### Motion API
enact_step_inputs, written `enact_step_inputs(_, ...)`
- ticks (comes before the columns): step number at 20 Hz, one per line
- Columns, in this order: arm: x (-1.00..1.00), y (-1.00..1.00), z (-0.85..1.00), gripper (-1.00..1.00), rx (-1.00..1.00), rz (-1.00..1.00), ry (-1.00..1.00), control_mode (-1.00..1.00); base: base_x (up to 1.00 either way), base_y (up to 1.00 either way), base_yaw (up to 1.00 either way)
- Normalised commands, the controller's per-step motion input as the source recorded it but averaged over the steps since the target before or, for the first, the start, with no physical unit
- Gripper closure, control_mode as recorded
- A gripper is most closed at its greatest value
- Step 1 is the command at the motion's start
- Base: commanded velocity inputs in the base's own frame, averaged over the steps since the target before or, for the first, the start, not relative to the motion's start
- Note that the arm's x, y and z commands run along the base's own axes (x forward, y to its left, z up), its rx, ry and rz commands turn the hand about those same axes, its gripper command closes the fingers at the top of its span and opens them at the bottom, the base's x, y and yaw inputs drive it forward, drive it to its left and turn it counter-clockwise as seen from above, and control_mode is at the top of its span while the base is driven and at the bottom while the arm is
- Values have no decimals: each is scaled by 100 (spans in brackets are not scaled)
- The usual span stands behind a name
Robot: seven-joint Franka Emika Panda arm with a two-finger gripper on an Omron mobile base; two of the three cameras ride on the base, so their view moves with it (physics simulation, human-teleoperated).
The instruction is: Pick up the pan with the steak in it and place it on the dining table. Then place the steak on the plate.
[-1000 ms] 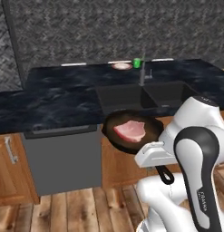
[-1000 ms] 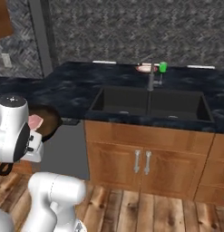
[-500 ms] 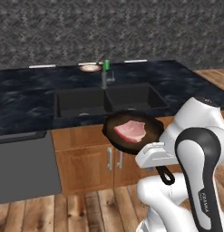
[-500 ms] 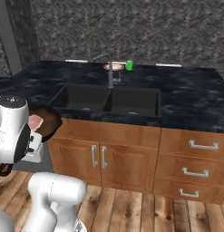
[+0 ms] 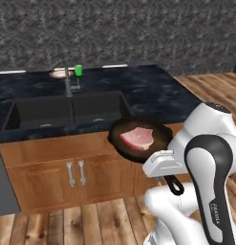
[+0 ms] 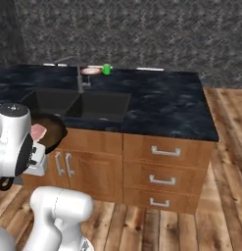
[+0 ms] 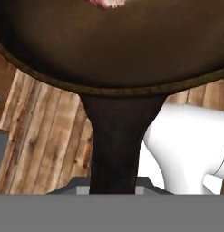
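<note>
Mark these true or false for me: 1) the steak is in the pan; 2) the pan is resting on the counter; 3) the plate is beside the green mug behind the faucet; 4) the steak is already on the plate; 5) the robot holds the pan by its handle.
1) True: the steak lies in the pan.
2) False: the pan is held in the air in front of the cabinets, off the counter.
3) True: the plate sits next to the green mug, behind the faucet.
4) False: it is in the pan.
5) True: the handle runs down into the fingers.
</note>
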Motion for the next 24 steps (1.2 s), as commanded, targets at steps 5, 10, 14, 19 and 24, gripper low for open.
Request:
enact_step_inputs(5,0,0,0,100,0,0,0,100,16,-98,-3)
enact_step_inputs(10,0,0,0,100,0,0,0,100,9,-100,-4)
enact_step_inputs(14,0,0,0,100,0,0,0,100,6,-100,-5)
enact_step_inputs(19,0,0,0,100,0,0,0,100,8,-100,-5)
enact_step_inputs(24,0,0,0,100,0,0,0,100,14,-100,-4)
